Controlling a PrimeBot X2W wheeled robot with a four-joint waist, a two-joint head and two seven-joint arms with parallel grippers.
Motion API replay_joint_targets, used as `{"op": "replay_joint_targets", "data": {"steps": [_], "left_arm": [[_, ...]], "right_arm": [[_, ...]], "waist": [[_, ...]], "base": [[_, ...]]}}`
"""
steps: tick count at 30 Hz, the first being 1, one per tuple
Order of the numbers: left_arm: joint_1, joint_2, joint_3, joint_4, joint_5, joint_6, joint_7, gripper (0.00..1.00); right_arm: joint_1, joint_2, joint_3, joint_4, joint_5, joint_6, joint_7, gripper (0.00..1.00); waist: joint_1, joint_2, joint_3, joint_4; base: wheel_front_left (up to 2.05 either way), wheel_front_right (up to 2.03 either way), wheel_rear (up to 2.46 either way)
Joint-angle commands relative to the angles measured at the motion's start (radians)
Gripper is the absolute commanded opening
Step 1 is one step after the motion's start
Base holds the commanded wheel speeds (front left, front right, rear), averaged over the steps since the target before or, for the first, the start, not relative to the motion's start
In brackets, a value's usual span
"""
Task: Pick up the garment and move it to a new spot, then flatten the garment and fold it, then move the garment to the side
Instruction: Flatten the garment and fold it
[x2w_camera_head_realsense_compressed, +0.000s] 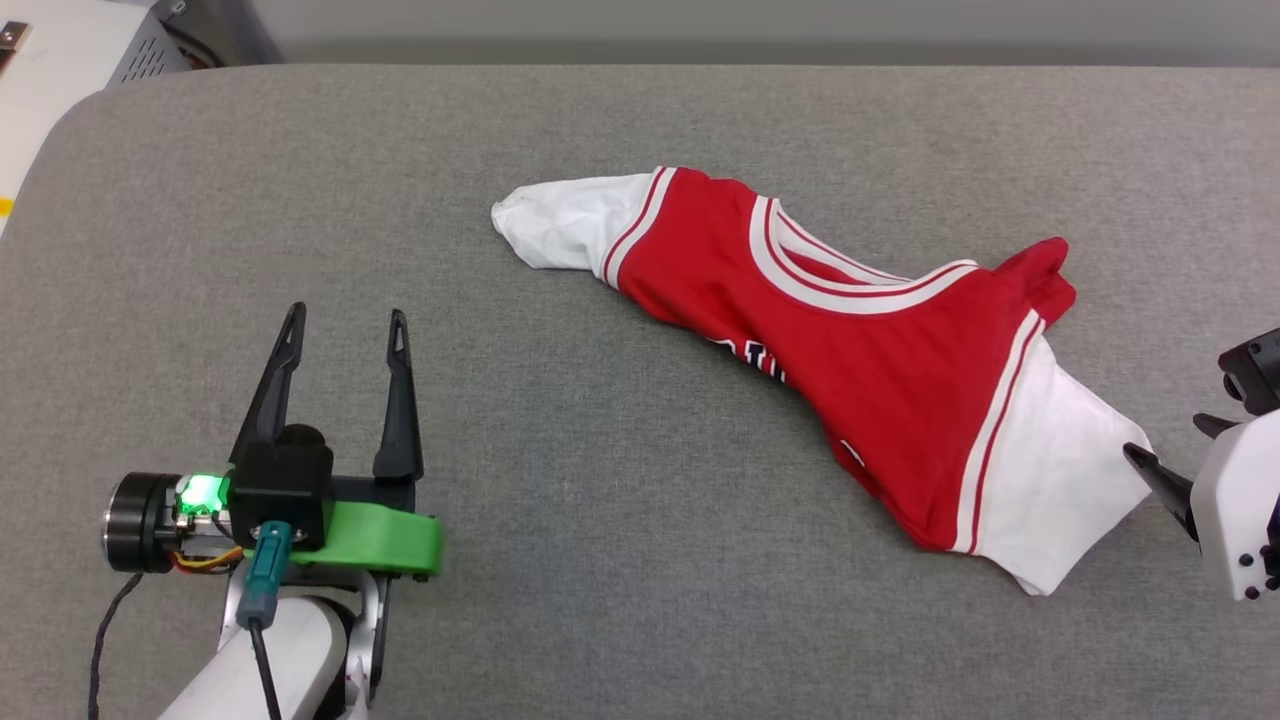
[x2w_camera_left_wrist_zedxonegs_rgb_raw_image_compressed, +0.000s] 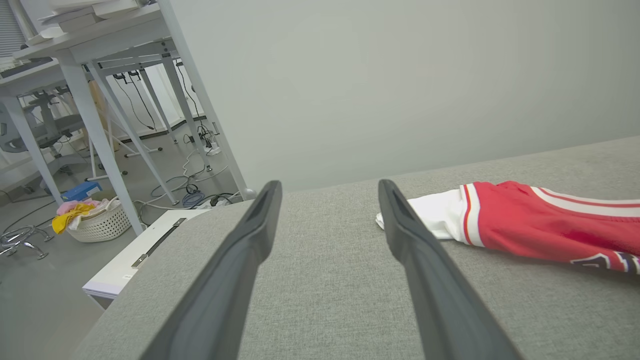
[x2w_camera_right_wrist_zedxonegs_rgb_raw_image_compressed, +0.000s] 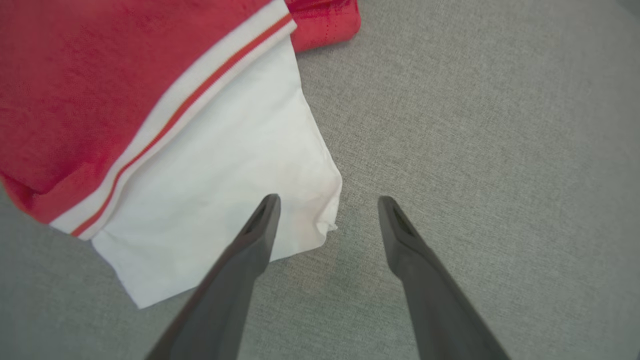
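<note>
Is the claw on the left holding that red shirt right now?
No, the left gripper stands open over the bare grey fabric surface, apart from the garment.

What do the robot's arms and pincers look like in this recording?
The left pincer has two long, dark, tapering fingers on a black block with a bright green bracket, a lit green light, a teal-plugged black cable and orange wires; its forearm is white. The right pincer has the same dark fingers, on a white casing with small dark dots.
</note>
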Motion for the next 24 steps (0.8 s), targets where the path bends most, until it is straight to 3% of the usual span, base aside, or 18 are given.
{"op": "replay_joint_targets", "data": {"steps": [1, 5, 10, 11, 12, 18, 24], "left_arm": [[0.015, -0.021, 0.015, 0.005, 0.021, -0.017, -0.006, 1.00], [0.024, -0.094, 0.071, 0.022, 0.082, -0.077, -0.006, 1.00], [0.039, -0.137, 0.115, 0.038, 0.123, -0.115, -0.006, 1.00], [0.045, -0.145, 0.125, 0.041, 0.131, -0.121, -0.006, 1.00], [0.049, -0.152, 0.131, 0.044, 0.137, -0.128, -0.006, 1.00], [0.076, -0.192, 0.170, 0.057, 0.173, -0.167, -0.006, 1.00], [0.103, -0.219, 0.207, 0.059, 0.205, -0.201, -0.006, 1.00]], "right_arm": [[-0.022, -0.001, 0.014, 0.033, 0.007, -0.001, 0.001, 1.00], [-0.037, 0.027, 0.109, 0.185, 0.024, -0.001, -0.001, 1.00], [-0.030, 0.042, 0.189, 0.232, 0.081, -0.001, -0.026, 1.00], [-0.037, 0.038, 0.195, 0.237, 0.083, -0.001, -0.047, 0.15], [-0.045, 0.033, 0.195, 0.238, 0.079, -0.001, -0.072, 0.00], [-0.084, 0.013, 0.127, 0.207, 0.063, -0.001, -0.230, 0.00], [-0.118, 0.003, -0.024, 0.107, 0.038, -0.001, -0.329, 0.00]], "waist": [[0.0001, 0.0000, 0.036, 0.035], [0.0001, 0.0000, 0.072, 0.059], [0.0001, 0.0000, 0.071, 0.056], [0.0001, 0.0000, 0.068, 0.052], [0.0001, 0.0000, 0.065, 0.049], [0.0001, 0.0000, 0.030, 0.034], [0.0001, 0.0000, 0.013, 0.022]], "base": [[0.00, 0.00, 0.00], [0.00, 0.00, 0.00], [0.00, 0.00, 0.00], [0.00, 0.00, 0.00], [0.00, 0.00, 0.00], [0.00, 0.00, 0.00], [0.00, 0.00, 0.00]]}}
